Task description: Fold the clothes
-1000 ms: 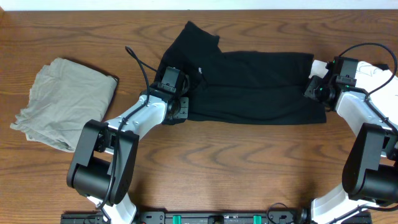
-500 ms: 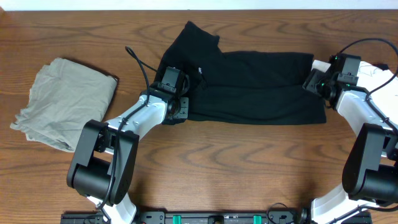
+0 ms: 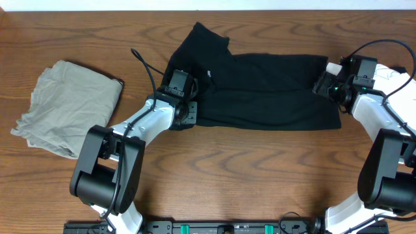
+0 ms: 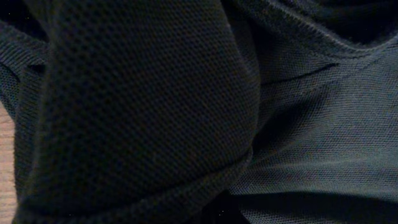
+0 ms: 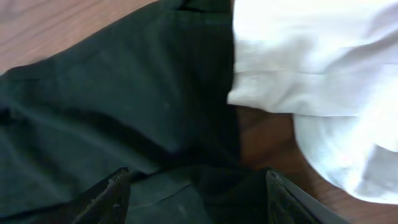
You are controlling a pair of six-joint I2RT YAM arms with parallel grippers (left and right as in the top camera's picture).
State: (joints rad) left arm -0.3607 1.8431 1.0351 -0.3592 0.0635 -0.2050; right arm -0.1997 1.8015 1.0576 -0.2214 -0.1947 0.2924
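A black garment [image 3: 266, 91] lies spread across the middle of the table, one part sticking out toward the back left. My left gripper [image 3: 187, 104] sits at its left edge, shut with black mesh fabric [image 4: 143, 106] bunched over it and filling the left wrist view. At the garment's right edge is my right gripper [image 3: 323, 86], which stands open. Its two fingers spread wide in the right wrist view, with the black cloth [image 5: 124, 112] under and between them [image 5: 196, 193]. A white garment [image 5: 311, 62] lies just beside that edge.
A grey-beige garment [image 3: 65, 107] lies crumpled at the left of the wooden table [image 3: 247, 175]. The white garment [image 3: 396, 78] sits at the far right edge, under my right arm. A black cable [image 3: 144, 65] loops behind the left arm.
My right gripper has opened wider and shifted slightly toward the back at the black garment's right edge. The left arm and the garments have not moved.
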